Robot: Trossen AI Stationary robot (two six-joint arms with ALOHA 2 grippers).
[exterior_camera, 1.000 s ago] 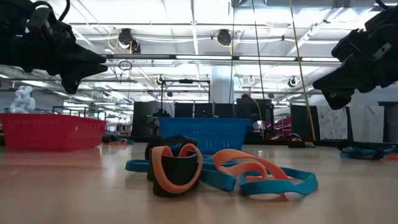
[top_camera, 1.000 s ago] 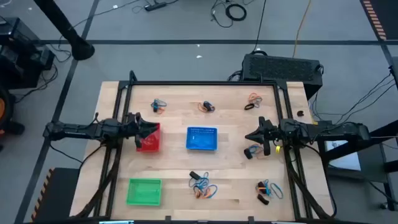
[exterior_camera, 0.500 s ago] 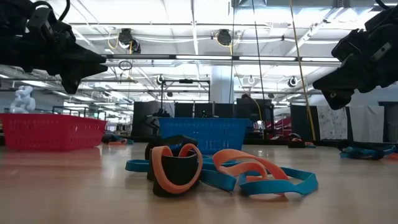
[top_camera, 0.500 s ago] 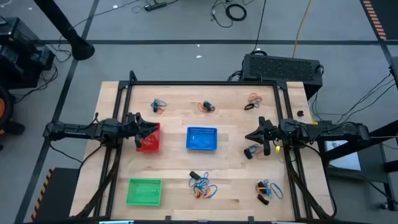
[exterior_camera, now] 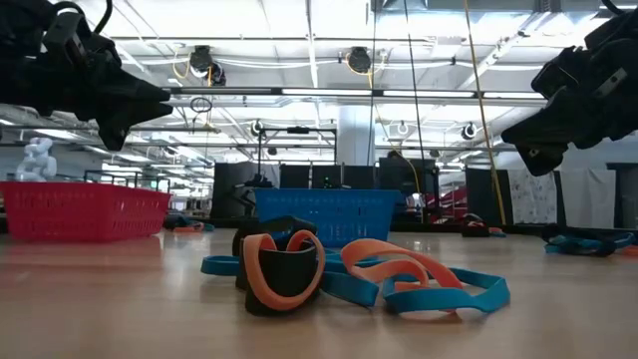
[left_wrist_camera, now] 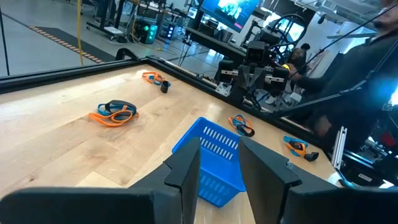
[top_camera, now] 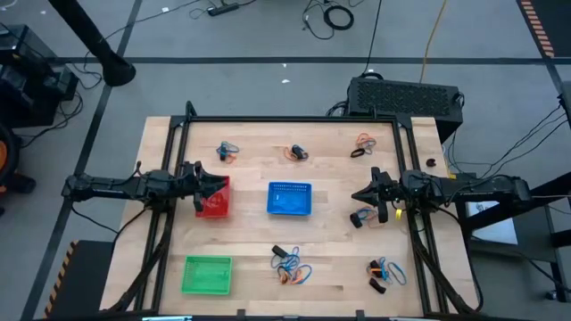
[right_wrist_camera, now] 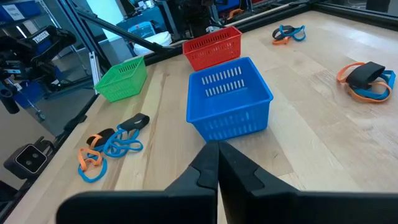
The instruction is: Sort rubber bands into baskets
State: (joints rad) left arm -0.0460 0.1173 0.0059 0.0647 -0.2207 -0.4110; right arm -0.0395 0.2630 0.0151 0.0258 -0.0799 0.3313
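**High view: bands still scattered, both arms raised over the worktop**

The high view shows the red basket (top_camera: 214, 198) near the left edge, the blue basket (top_camera: 290, 199) at the centre and the green basket (top_camera: 207, 275) at the front-left corner. Rubber bands (top_camera: 292, 266) lie in small tangled heaps: three along the back edge, one by the right edge, two along the front. The left gripper (top_camera: 207, 187) hangs over the red basket, fingers (left_wrist_camera: 186, 171) apart with nothing visible between them. The right gripper (top_camera: 364, 195) hovers near the right-edge heap, fingers (right_wrist_camera: 208, 163) pressed together and empty. The bands look light, soft and springy, likely to snag neighbours; pinching a single raised loop at a heap's edge seems the best hold.
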